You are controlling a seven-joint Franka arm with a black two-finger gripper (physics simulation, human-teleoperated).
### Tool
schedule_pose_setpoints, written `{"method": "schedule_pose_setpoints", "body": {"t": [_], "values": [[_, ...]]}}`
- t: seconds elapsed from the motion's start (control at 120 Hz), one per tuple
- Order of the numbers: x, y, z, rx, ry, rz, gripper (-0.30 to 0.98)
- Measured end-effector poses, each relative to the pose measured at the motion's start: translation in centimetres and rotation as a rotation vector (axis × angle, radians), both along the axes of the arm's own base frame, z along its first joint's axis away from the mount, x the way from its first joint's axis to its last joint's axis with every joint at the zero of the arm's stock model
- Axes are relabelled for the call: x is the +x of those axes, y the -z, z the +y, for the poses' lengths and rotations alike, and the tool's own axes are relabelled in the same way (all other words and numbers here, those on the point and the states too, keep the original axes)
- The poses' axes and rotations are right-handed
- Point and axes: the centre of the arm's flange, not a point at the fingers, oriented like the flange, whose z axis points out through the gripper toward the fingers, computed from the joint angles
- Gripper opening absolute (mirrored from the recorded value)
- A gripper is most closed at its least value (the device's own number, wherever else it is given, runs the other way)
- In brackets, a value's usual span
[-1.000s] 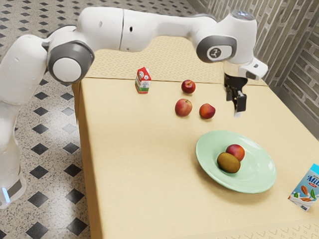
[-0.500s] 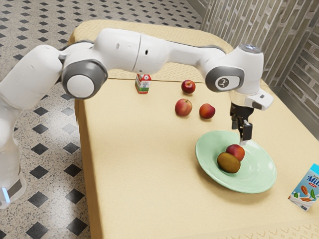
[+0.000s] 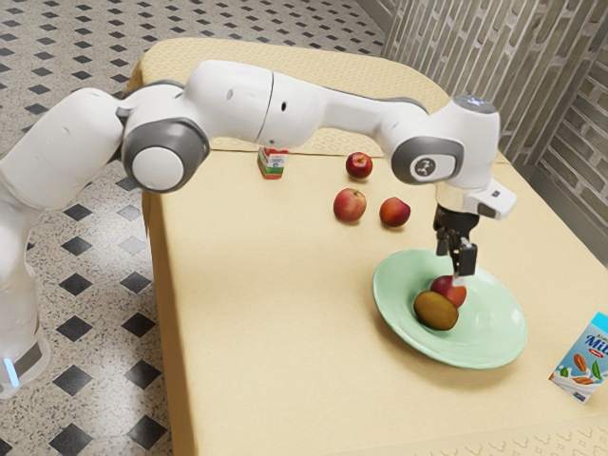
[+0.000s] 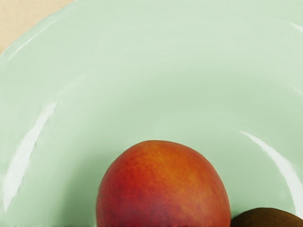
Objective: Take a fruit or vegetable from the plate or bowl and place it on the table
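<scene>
My gripper (image 3: 453, 270) is pointing down over the green plate (image 3: 499, 332), its two fingers apart. Its tips are at the upper part of the red-orange peach (image 3: 445, 290), and a light fingertip overlaps the fruit's edge; whether they touch is unclear. Against the peach on the plate lies a brown kiwi (image 3: 436, 312). In the wrist view, the peach (image 4: 163, 184) is large and just under the hand, with the kiwi (image 4: 267, 218) beside it and the plate (image 4: 142, 56) around them.
Three more red fruits, one (image 3: 350, 205), another (image 3: 394, 212) and a third (image 3: 359, 165), rest on the table (image 3: 275, 313). A small red-and-white carton (image 3: 273, 163) stands beyond them, and a milk carton (image 3: 584, 361) is at the exterior view's right.
From high above the table, my hand has come down to the peach, moving only slightly over the last half second. The fruits and plate have stayed put.
</scene>
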Motion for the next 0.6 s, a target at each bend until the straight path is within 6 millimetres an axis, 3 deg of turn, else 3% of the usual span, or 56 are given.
{"method": "schedule_pose_setpoints", "body": {"t": [0.6], "values": [[0.7, 3.3, -0.9, 0.0, 0.008, 0.031, 0.69]]}}
